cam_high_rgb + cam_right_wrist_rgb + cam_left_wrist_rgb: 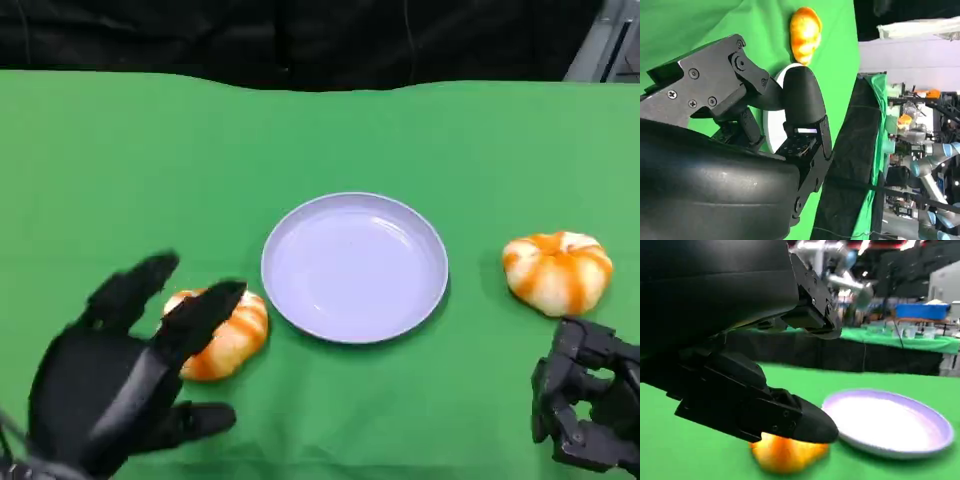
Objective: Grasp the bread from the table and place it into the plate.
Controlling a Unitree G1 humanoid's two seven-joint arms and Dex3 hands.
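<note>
At the near edge of the green table (100,150), the left hand (120,375) hovers with its fingers spread apart, holding nothing. 1 finger reaches over the left bread (232,335), an orange-and-white striped bun lying on the cloth just left of the plate (355,265). From the left wrist view the same bun (787,454) sits right under a black finger (765,412), with the plate (890,422) close beside it; whether the finger actually touches the bread I cannot tell.

At the near right, the right hand (590,405) hovers with its fingers curled inward and nothing in them. Just beyond it lies the right bread (557,270), a second striped bun, apart from the hand and to the right of the plate. The right wrist view shows the left bun (805,32) on the cloth past the bent fingers (800,97).

The pale lavender plate sits at the table's middle between the 2 buns, with nothing on it. Behind the table hangs a dark backdrop (300,40).
</note>
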